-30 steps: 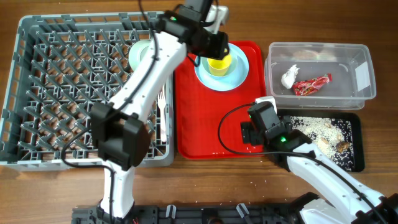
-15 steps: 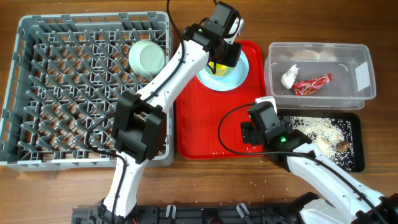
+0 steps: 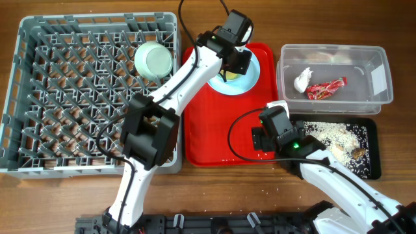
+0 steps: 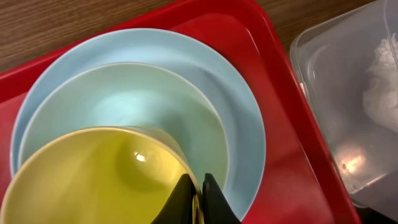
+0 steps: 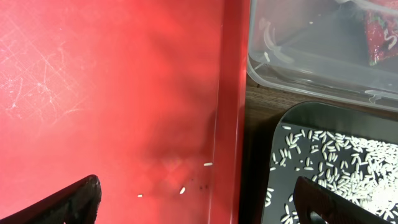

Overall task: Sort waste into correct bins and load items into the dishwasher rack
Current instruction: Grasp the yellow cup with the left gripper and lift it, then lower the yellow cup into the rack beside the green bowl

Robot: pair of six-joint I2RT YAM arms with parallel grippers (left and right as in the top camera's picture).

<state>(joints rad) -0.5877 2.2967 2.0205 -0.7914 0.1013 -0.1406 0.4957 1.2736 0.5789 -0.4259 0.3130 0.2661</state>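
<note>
The yellow cup [image 4: 93,180] stands in a mint bowl on the light-blue plate [image 4: 249,124], which lies on the red serving tray [image 4: 280,186]. My left gripper [image 4: 198,186] is shut on the cup's right rim, one finger inside and one outside. From overhead the left wrist covers most of the cup [image 3: 231,77] and part of the plate [image 3: 250,78]. One mint bowl [image 3: 153,60] lies in the dishwasher rack [image 3: 39,97]. My right gripper [image 5: 199,208] hangs open over the red tray's right edge, holding nothing.
The clear tub [image 3: 380,91] at the right holds a white tissue [image 3: 302,80] and a red wrapper [image 3: 326,88]. Below it the black tray [image 3: 372,166] carries rice scraps [image 3: 331,135]. A few grains [image 5: 182,190] lie on the red tray [image 3: 208,130].
The left arm came down to the cup, and its jaws closed on the rim. The right arm has not moved.
</note>
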